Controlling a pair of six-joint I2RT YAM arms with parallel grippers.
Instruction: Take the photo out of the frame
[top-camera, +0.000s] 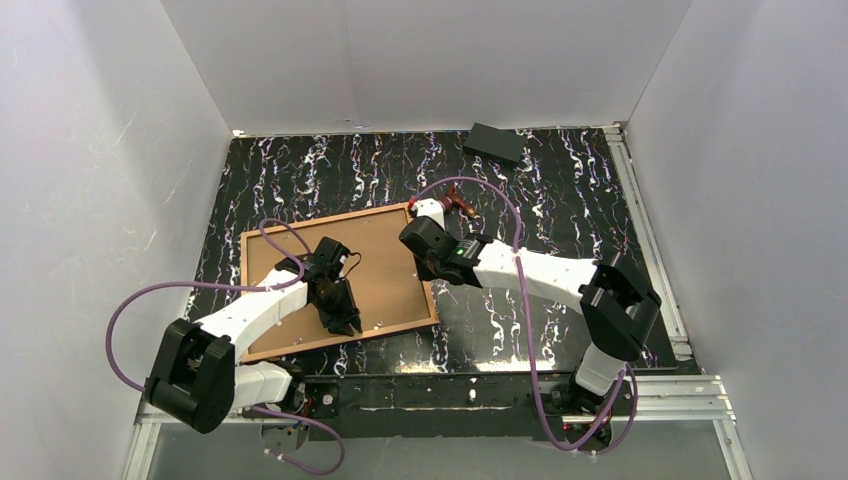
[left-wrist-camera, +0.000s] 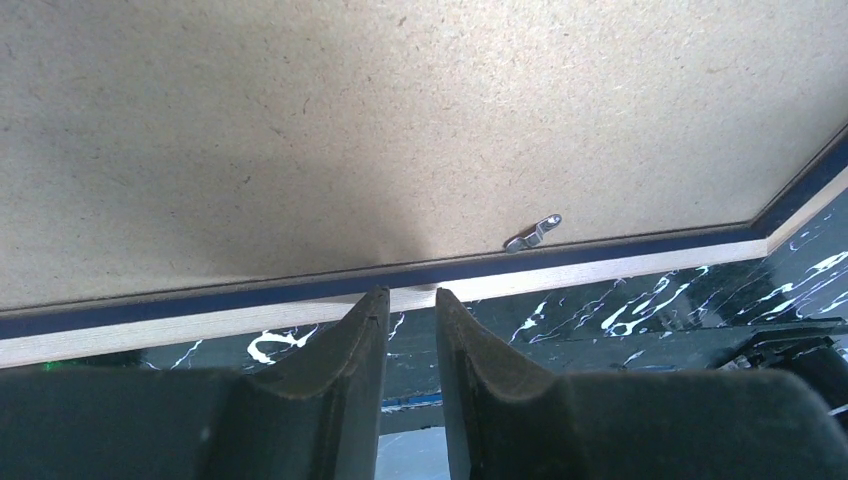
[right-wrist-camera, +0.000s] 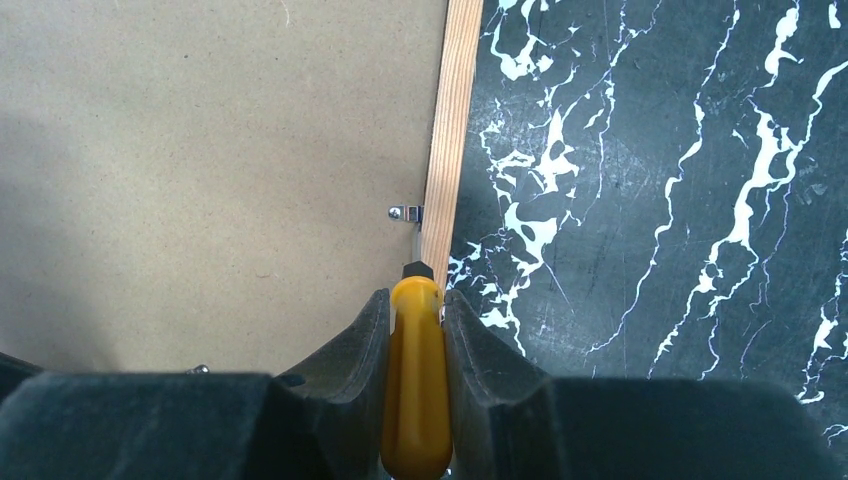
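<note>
The frame (top-camera: 340, 343) lies face down on the dark marbled table, its navy strip (left-wrist-camera: 600, 250) and pale wooden side (right-wrist-camera: 452, 130) showing. Inside it the photo (top-camera: 385, 275) shows only its plain brown board back (left-wrist-camera: 400, 120) (right-wrist-camera: 200, 150). My left gripper (top-camera: 340, 322) (left-wrist-camera: 411, 292) hovers at the frame's near edge, jaws a narrow gap apart with nothing between them. A small metal clip (left-wrist-camera: 533, 233) sits just beyond it. My right gripper (top-camera: 428, 222) (right-wrist-camera: 416, 295) is shut on a yellow-handled tool (right-wrist-camera: 417, 380) at the frame's right edge, whose tip points at another clip (right-wrist-camera: 405, 212).
A small black block (top-camera: 495, 143) lies at the back of the table, right of centre. White walls close in three sides. A metal rail (top-camera: 650, 240) runs along the right side and another along the near edge (top-camera: 500, 390). Purple cables loop off both arms.
</note>
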